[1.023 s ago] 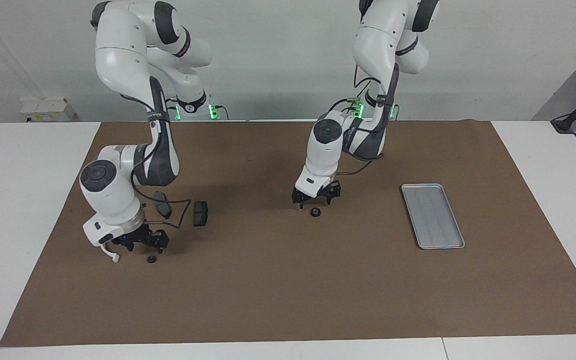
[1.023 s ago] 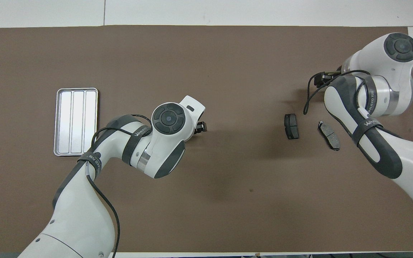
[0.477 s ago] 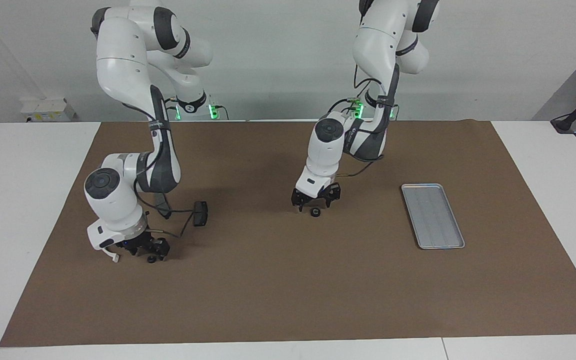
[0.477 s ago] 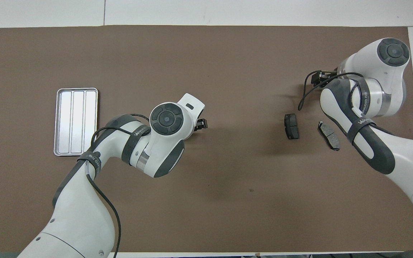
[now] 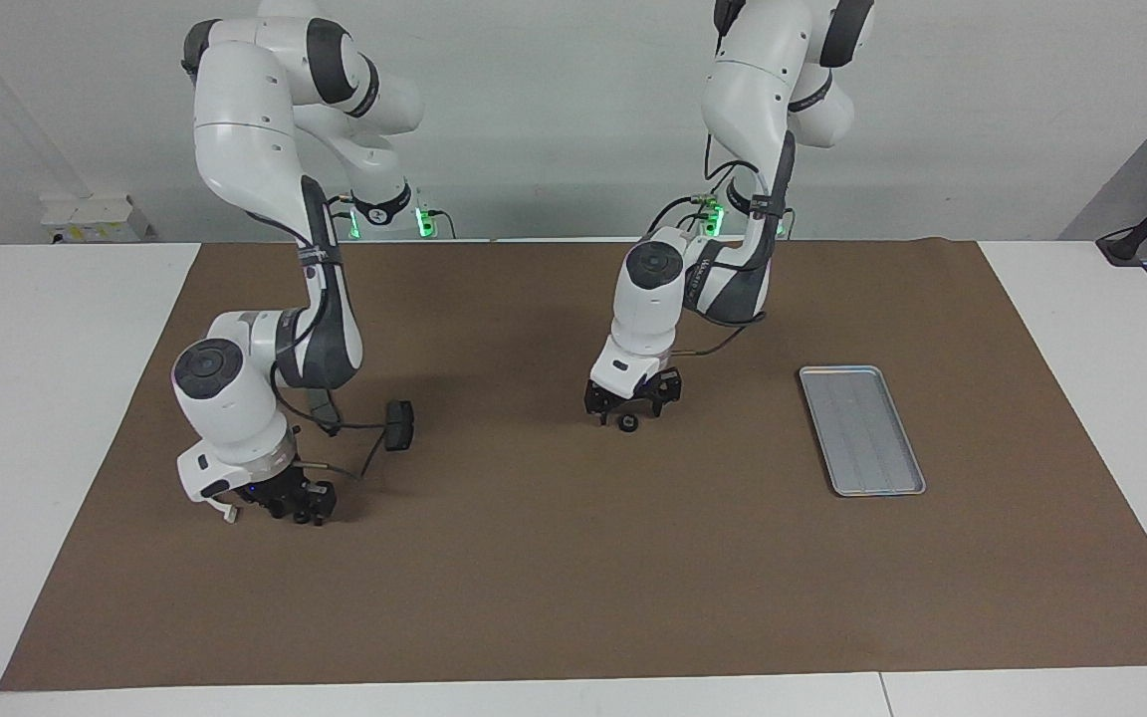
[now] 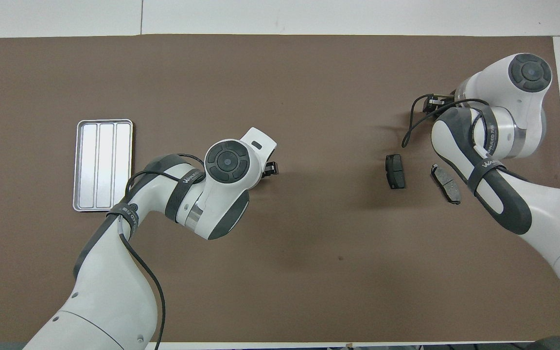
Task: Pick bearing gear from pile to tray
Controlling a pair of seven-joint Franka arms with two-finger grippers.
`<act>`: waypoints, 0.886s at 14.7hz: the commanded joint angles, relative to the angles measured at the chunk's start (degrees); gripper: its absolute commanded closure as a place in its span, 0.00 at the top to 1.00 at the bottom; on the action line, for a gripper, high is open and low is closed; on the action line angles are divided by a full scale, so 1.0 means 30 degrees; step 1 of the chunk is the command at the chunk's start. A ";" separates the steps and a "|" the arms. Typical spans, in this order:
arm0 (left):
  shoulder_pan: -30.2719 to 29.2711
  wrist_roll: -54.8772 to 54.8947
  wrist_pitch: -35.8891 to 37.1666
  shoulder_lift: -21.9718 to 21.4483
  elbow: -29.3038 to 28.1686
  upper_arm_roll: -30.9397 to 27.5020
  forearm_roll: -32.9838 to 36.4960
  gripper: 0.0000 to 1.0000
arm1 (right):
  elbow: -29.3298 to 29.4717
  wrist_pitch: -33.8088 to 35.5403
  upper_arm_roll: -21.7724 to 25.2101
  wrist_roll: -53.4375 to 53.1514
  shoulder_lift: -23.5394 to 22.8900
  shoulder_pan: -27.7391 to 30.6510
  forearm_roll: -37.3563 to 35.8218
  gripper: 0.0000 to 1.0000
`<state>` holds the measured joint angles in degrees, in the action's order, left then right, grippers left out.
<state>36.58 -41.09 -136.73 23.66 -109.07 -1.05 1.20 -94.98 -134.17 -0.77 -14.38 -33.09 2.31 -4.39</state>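
While tray (image 5: 862, 428) sits empty, both grippers low over small black bearing gears, well apart from tray; finger states: cannot tell.

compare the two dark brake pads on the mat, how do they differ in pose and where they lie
The brake pad nearer the middle of the mat lies square to the mat's edges and fully in the open. The other brake pad, toward the right arm's end, lies turned at a slant and just beside the right arm in the overhead view. Both are dark, flat on the brown mat and ungripped.
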 commanded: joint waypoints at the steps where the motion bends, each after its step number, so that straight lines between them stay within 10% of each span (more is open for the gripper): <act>1: 0.0140 -0.0131 -0.0360 0.0111 -0.0087 -0.0148 0.0361 0.80 | 0.0019 -0.0219 -0.0066 -0.0567 -0.0190 0.0080 0.0320 0.47; 4: 0.0140 -0.0161 -0.0360 0.0111 -0.0058 -0.0148 0.0303 0.00 | -0.0039 -0.0218 -0.0095 -0.0567 -0.0190 0.0080 0.0320 0.25; 7: -0.0064 -0.0102 0.0077 0.0082 0.0234 -0.0148 0.0157 0.00 | -0.0069 -0.0043 -0.0095 -0.0538 -0.0191 0.0051 0.0320 0.00; 13: -0.3190 0.2784 0.6806 -0.0351 0.4482 -0.0178 0.0127 0.00 | 0.0776 0.2088 -0.0124 -0.0070 0.0102 -0.0153 0.0027 0.00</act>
<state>31.99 -38.41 -123.41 23.35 -99.85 -2.07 1.30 -94.20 -132.07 -0.97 -15.28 -32.94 2.15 -4.21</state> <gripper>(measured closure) 0.652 0.762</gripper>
